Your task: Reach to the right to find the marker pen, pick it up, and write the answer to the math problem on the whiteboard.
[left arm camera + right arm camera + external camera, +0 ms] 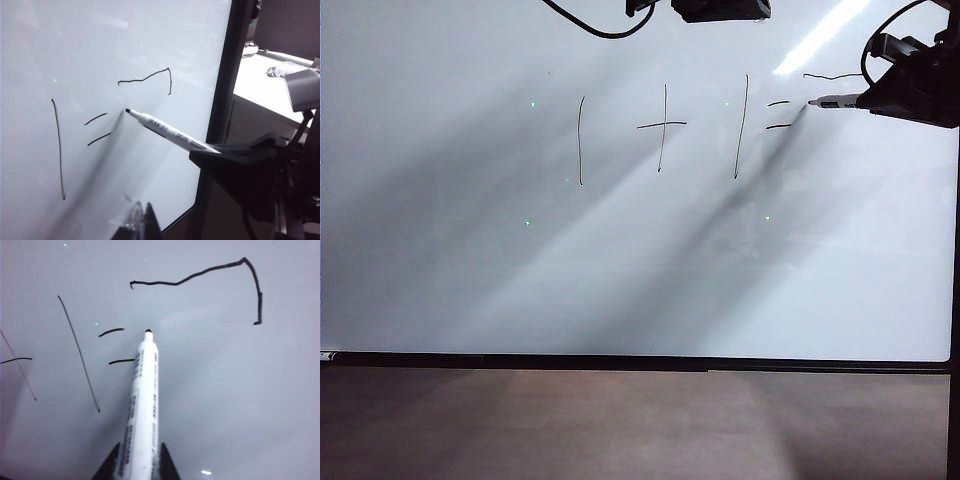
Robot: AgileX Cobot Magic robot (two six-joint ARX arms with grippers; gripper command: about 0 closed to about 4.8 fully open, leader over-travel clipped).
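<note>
One pale grey-white marker pen [142, 405], clamped in the right pincer [135, 465], tip beside the equals sign on one glossy black-framed whiteboard [440, 270]. Partial angular answer stroke [210, 275] above. Left pincer [140, 220] low beside the board; its opening cannot be judged.

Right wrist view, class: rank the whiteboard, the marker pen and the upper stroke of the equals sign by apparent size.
1. Whiteboard, fills the frame.
2. Marker pen, held in the right gripper; its nearness to the camera enlarges it.
3. Upper equals stroke, smallest.
</note>
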